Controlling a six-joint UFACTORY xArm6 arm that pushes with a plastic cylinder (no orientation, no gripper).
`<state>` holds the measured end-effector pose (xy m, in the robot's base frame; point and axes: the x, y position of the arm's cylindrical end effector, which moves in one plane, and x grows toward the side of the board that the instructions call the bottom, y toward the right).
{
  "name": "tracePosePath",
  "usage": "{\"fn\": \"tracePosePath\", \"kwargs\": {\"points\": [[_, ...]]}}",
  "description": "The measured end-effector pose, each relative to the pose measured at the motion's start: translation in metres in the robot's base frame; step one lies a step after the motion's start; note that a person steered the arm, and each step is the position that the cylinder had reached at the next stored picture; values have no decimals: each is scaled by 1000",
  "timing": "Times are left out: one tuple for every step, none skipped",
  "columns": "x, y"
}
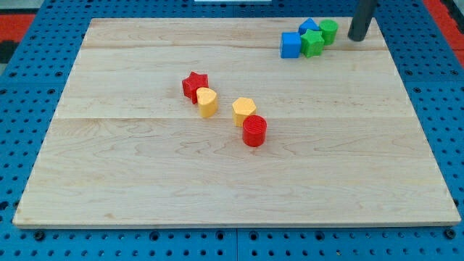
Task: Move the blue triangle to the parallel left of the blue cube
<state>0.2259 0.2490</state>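
Observation:
The blue cube sits near the view's top right of the wooden board. The blue triangle lies just behind it to the upper right, partly hidden by a green star. A green cylinder touches the cluster on its right. My tip stands to the right of the green cylinder, a short gap away, touching no block.
A red star and a yellow heart sit together left of the board's centre. A yellow hexagon and a red cylinder sit just right of them. The board lies on a blue pegboard.

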Motion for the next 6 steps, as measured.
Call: {"fn": "tracePosePath", "kwargs": {"points": [[-35,-13],[-17,-102],[9,-188],[52,-201],[22,-199],[-7,-185]]}}
